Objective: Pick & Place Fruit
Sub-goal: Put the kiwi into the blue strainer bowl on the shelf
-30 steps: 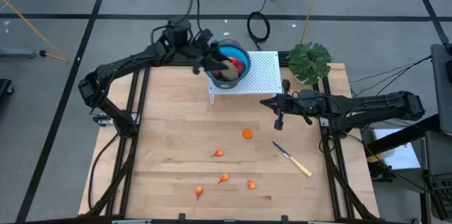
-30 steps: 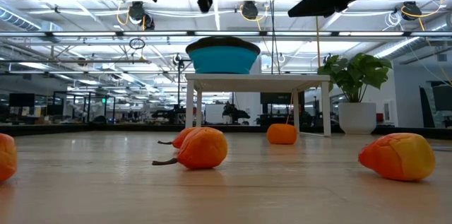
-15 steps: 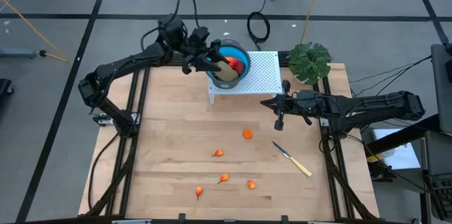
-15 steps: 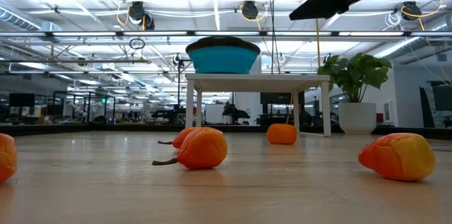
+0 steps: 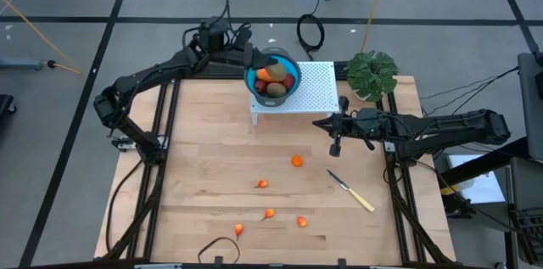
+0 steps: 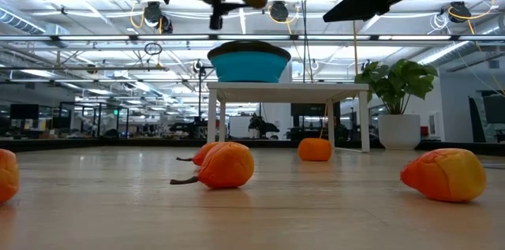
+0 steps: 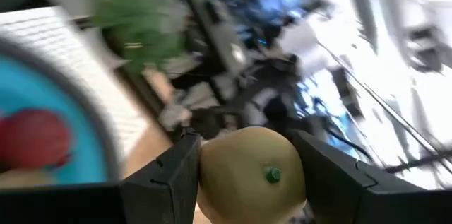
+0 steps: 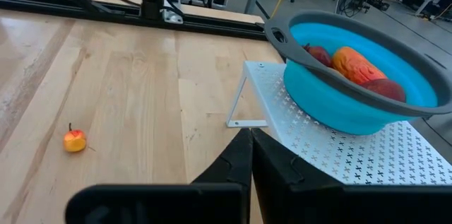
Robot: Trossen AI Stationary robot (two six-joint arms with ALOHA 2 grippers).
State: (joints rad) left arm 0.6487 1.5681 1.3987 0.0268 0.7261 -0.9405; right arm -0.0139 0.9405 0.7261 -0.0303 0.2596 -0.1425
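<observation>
Pincer (image 7: 247, 181) of the left arm is clamped on a smooth brown-green oval fruit (image 7: 251, 174) above the round blue bowl (image 5: 273, 82).

Surface (image 5: 212, 150): pale wood planks on a dark metal frame.
Floor (image 5: 68, 14): grey, crossed by dark tape lines, with black cables (image 5: 310, 31) and a yellow cable (image 5: 34, 19) lying on it.
Plant (image 5: 372, 72): green, potted, at the surface's far corner.
Ceiling (image 6: 95, 21): open beams with round lamps (image 6: 278, 11).
Room beyond: rows of desks and screens (image 6: 95, 120).
</observation>
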